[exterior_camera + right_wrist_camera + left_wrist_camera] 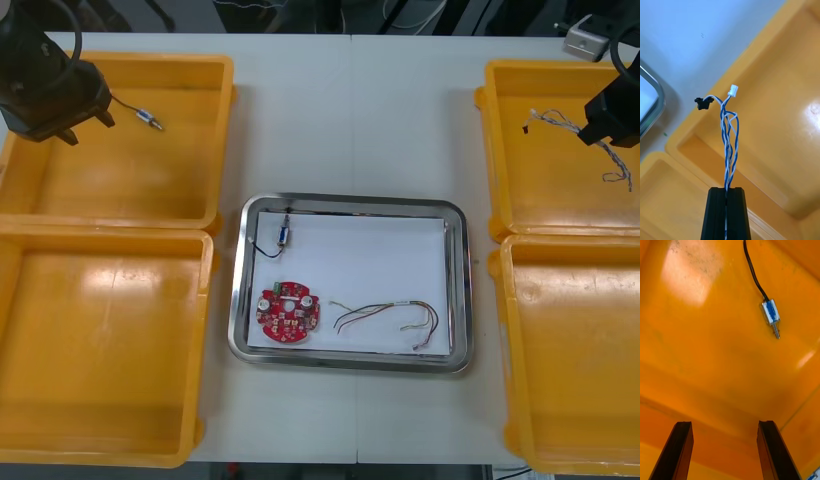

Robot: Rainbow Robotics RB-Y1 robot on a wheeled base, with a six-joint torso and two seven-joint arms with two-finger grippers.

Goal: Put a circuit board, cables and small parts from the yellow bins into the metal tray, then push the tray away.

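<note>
A light table (350,110) carries four yellow bins, two a side, flanking a metal tray (350,203) with a white floor. Seen from the front, the tray holds a round red circuit board (288,315) at its seven o'clock, a red and yellow cable (385,318) at five o'clock and a small metal part (284,234) on a black lead at eleven o'clock. At ten o'clock from the tray, the left gripper (82,120) hangs over the far left bin (120,170), with a second metal part (150,122) lying just beside it. At two o'clock, the right gripper (598,128) hangs above the far right bin (545,190), a twisted blue and white cable (585,135) trailing from it.

From the right wrist, the right gripper (727,189) is clamped on the twisted blue and white cable (729,150), which runs beyond the tips to a black connector (702,103) and a white connector (733,90). The tray's rim (657,97) shows past the far right bin (782,112).

From the left wrist, the left gripper (725,423) stands with fingers (679,450) spread wide, gripping nothing, above the far left bin (715,352). The second metal part (770,313), blue-wrapped, lies well beyond the fingertips on its black cable (752,273).
</note>
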